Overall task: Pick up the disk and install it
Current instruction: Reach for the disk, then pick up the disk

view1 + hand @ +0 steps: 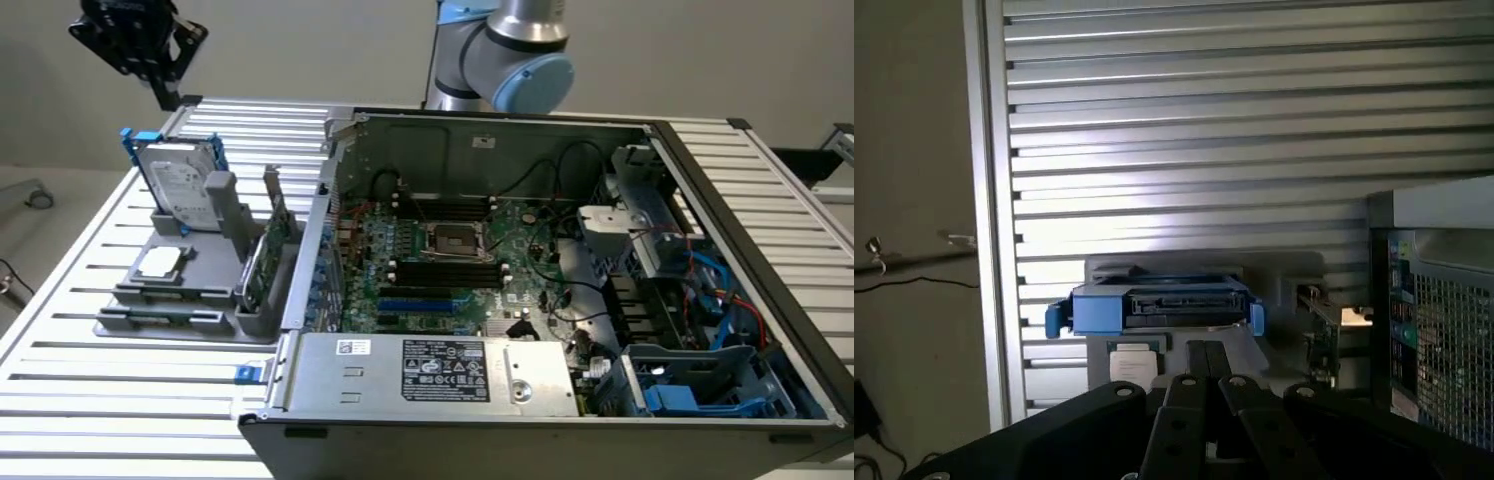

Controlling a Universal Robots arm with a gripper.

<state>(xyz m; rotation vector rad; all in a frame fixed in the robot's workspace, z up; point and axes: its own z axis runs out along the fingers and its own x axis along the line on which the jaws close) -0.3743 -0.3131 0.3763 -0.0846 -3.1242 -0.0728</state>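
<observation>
Here's the black gripper (168, 97), hanging in the air above the far corner of the slatted aluminium table (80, 400) on the exterior view's left. Its two fingers are pressed together with nothing caught between them. Below it and well apart stands the disk (180, 185), a rectangular silver-grey metal hard drive with a white printed label, framed by a blue plastic carrier bracket. It sits upright on its edge in a grey plastic fixture (167, 325) near that same far corner, untouched. From the wrist the gripper (1206, 352) lines up just in front of the disk (1154, 305), whose blue frame and connector edge face the camera. How high the fingers hang above it is hard to judge from here. On the fixture, toward the table's near edge from the disk, a small square silver processor chip (160, 262) lies flat. A thin green circuit card (274, 250) stands on edge at the fixture's side nearest the big open black computer case (534, 450). That case takes up the middle of the table, its green motherboard (441, 250) exposed and blue plastic drive bays (694, 385) at its near corner on the exterior view's right. The grey and light-blue robot arm (527, 60) rises beyond the table's far edge.
</observation>
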